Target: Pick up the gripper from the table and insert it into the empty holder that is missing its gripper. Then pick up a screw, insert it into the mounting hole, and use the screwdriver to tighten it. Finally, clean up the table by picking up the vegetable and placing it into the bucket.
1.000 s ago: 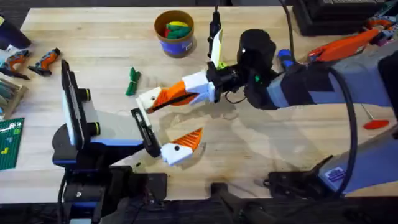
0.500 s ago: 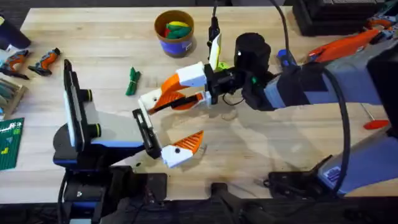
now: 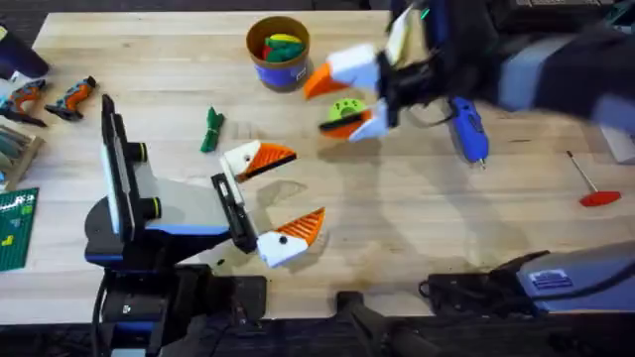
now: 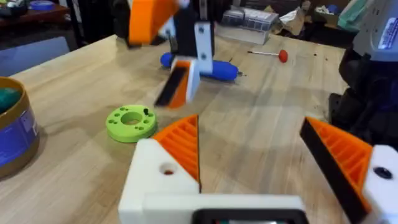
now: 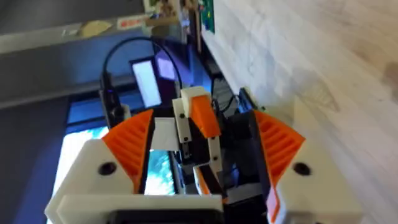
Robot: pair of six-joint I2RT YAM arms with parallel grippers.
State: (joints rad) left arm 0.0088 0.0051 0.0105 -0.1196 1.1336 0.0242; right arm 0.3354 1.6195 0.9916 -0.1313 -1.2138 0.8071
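**Inspector A:** Report the claws.

**Inspector B:** Left gripper sits at centre frame, fingers wide apart, nothing between them. Right gripper is at upper centre, fingers likewise spread, gripping nothing. It hangs over the lime-green disc and partly covers it.

**A:** The task items?

**B:** The gripper, an orange wedge, is seated on the holder, the upper finger block of the left arm. In the left wrist view the holder shows a round hole in its white face. The screwdriver lies flat at upper right, just beside the right arm. The vegetable lies on bare wood at upper left, near the bucket but apart from it.

**A:** Surroundings?

**B:** The bucket holds yellow, red and light green pieces. A red-handled rod lies at the right edge. Two orange-and-black tools rest at far upper left, and a green card lies at the left edge.

**A:** Any markings?

**B:** Pale label on the bucket and white print on the card, neither of them legible.
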